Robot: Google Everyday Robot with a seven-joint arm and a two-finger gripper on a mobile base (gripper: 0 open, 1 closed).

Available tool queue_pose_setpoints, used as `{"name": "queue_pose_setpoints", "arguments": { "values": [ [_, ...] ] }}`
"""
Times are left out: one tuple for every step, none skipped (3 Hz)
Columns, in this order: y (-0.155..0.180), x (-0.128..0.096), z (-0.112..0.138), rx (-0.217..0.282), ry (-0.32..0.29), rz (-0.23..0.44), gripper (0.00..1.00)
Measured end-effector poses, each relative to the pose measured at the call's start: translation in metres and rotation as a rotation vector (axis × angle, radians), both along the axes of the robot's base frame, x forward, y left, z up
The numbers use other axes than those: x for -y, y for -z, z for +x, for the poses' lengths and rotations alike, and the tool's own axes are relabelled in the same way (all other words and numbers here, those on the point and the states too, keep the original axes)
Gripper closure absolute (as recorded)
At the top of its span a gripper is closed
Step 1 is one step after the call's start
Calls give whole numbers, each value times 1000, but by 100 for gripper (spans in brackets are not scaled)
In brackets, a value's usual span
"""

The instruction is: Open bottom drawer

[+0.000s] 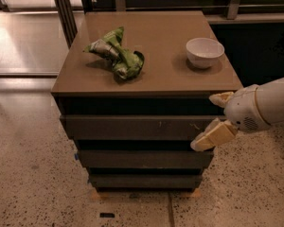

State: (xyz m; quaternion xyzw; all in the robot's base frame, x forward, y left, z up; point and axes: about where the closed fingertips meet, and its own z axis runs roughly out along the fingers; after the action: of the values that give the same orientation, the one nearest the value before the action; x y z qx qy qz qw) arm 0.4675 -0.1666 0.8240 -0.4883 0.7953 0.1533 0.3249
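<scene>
Setting: We see a squat dark grey-brown cabinet point(132, 106) from above and in front, standing on a speckled floor point(28, 174).

Worktop: The brown worktop point(156, 27) is smooth. It carries two things, well apart from each other.

On the left of the worktop: A crumpled green wrapper point(116, 55) lies near the middle-left.

On the right of the worktop: A small white bowl point(204, 52) sits upright near the right edge.

Drawers: We count three flat, handleless fronts stacked under the worktop, each looking narrower than the one above. The top drawer point(137, 126) is widest and has pale scratch marks. The middle drawer point(144, 159) is plain.

Bottom drawer: The bottom drawer point(145, 181) is the lowest and narrowest front, just above the floor. It looks shut.

Arm: A white arm point(274, 103) reaches in from the right edge.

Tool: The tool point(217, 118) hangs at the cabinet's front right corner, level with the top drawer and well above the bottom drawer.

Tool state: Its two cream fingers point(213, 136) are spread apart, one above the other. The lower one overlaps the top drawer's right end, but we cannot tell if it touches.
</scene>
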Motion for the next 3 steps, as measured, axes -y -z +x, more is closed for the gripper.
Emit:
{"name": "queue_pose_setpoints", "arguments": {
  "values": [
    [-1, 0, -2, -3, -4, -4, 40],
    [-1, 0, -2, -3, -4, -4, 64],
    [10, -3, -7, -8, 8, -12, 87]
  ]
}}
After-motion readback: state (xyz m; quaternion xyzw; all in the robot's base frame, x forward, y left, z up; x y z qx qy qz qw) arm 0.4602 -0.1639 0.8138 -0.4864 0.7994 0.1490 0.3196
